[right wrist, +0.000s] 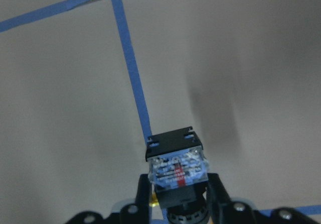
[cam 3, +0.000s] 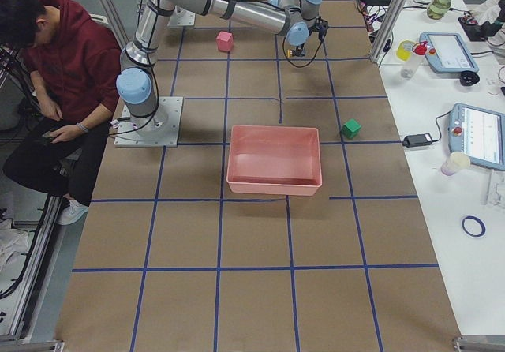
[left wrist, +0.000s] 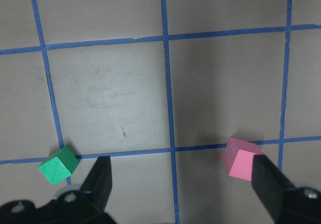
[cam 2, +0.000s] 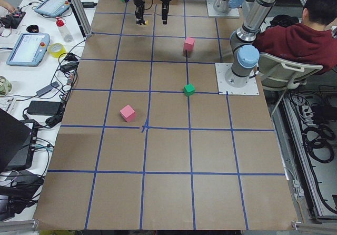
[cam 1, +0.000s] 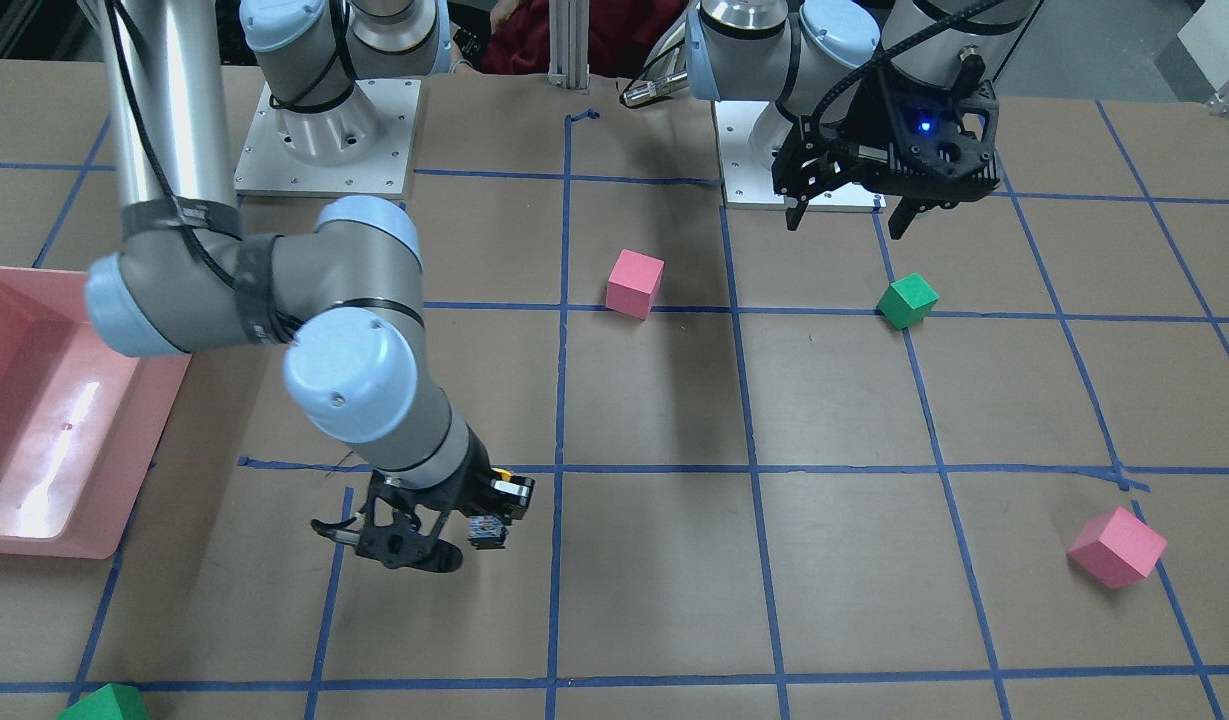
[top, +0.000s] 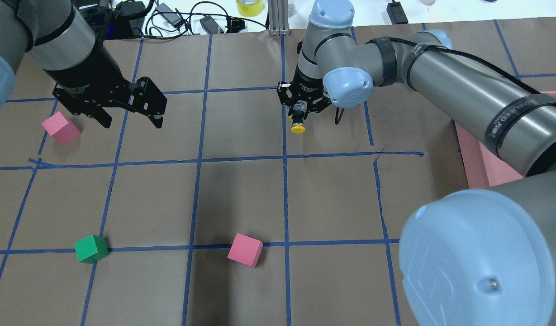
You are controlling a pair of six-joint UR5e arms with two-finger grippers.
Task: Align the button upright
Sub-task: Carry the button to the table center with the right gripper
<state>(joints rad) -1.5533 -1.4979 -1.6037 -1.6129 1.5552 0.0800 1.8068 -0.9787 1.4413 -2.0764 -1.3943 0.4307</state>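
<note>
Right wrist view: the yellow-capped push-button switch [right wrist: 175,156] with boxy base shows its base end; the cap is hidden but for a yellow sliver, and the black two-finger right gripper [right wrist: 179,189] is cut by the lower edge. Front-facing view: the green foam cube [cam 1: 102,703] is cropped at the bottom edge, the shallow pink plastic tray [cam 1: 34,400] at the left. Overhead view: the right arm [top: 463,86] covers most of that tray. Left-end view: the switch, probably the yellow speck, is too small to read.
</note>
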